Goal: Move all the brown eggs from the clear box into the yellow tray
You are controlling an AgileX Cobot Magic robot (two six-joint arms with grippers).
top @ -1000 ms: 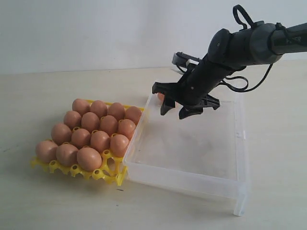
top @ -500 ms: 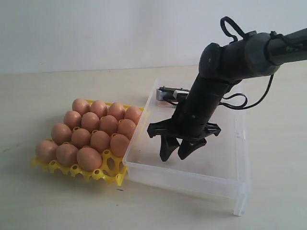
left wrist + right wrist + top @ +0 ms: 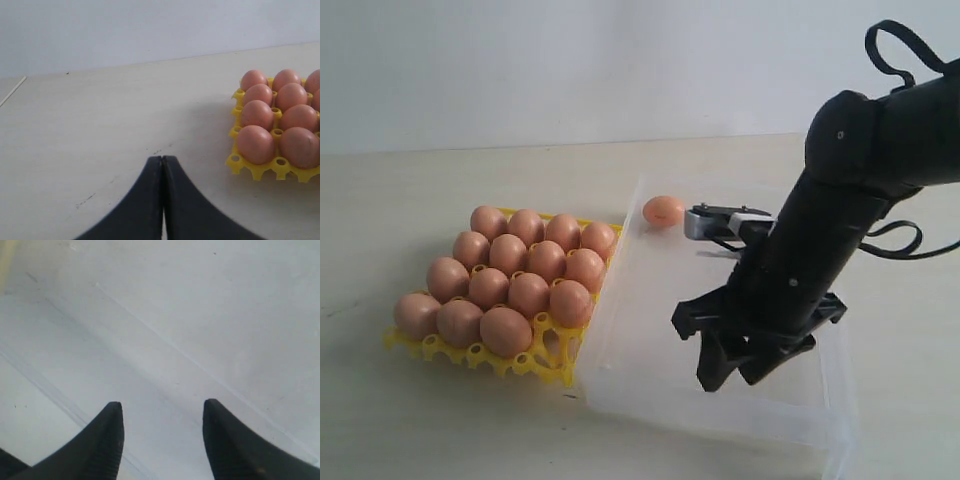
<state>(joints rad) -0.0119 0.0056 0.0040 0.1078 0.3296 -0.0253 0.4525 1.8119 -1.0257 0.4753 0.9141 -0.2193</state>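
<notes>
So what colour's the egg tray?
The tray is bright yellow, clearest in the left wrist view.

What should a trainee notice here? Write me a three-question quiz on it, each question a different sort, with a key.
1. Multiple choice: how many brown eggs lie in the clear box? A) none B) one C) four
2. True or false: the right end effector is closed on an egg.
3. Fill in the blank: the jaws of the left end effector are ____.

Key: 1 B; 2 false, as its jaws stand apart with nothing between them; 3 shut.
</notes>
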